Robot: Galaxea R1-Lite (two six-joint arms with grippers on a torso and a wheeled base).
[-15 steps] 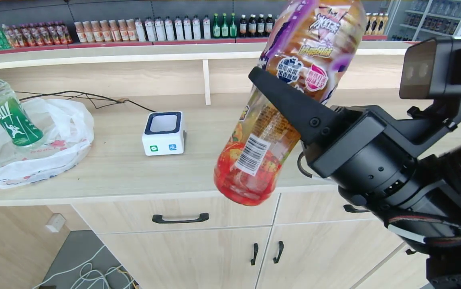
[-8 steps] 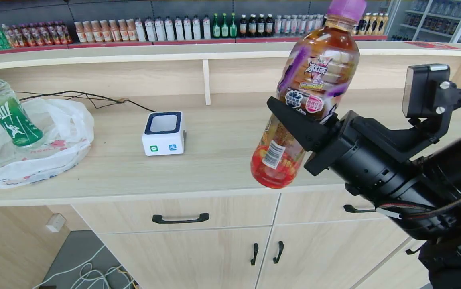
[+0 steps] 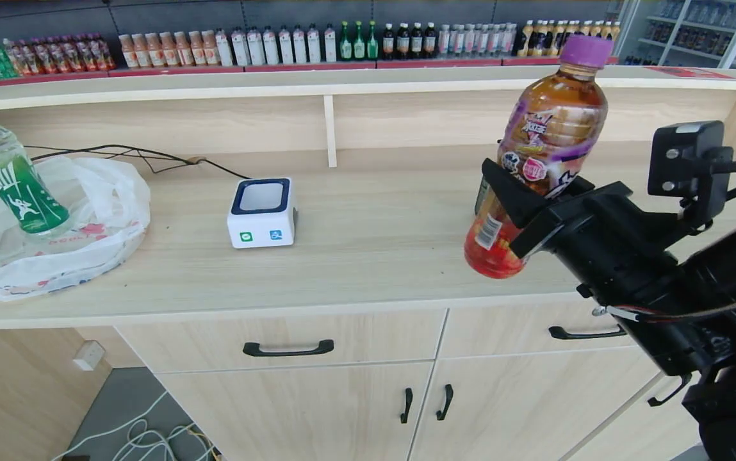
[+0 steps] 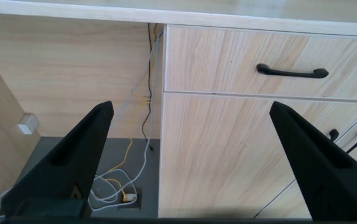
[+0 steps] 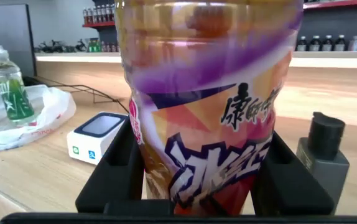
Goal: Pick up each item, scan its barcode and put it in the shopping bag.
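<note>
My right gripper [image 3: 524, 192] is shut on an amber tea bottle [image 3: 544, 153] with a purple cap and a purple and red label. It holds the bottle nearly upright above the right part of the wooden counter [image 3: 368, 256]. The right wrist view shows the tea bottle [image 5: 209, 106] close up between the fingers. The white scanner [image 3: 261, 212] sits mid-counter, well left of the bottle. A white shopping bag [image 3: 111, 192] lies at the left with a green-labelled bottle [image 3: 6, 176] standing in it. My left gripper [image 4: 191, 162] is open below the counter edge, facing the cabinet.
A small dark bottle [image 5: 323, 152] stands on the counter just behind the held one. Black cables [image 3: 124, 153] run behind the bag to the scanner. A raised back ledge [image 3: 342, 83] borders the counter, with drink shelves beyond. Drawer fronts and handles [image 4: 290, 71] lie below.
The right arm has carried the tea bottle to the right and away from the camera, turning it more upright. Scanner, bag and green bottle have not moved.
</note>
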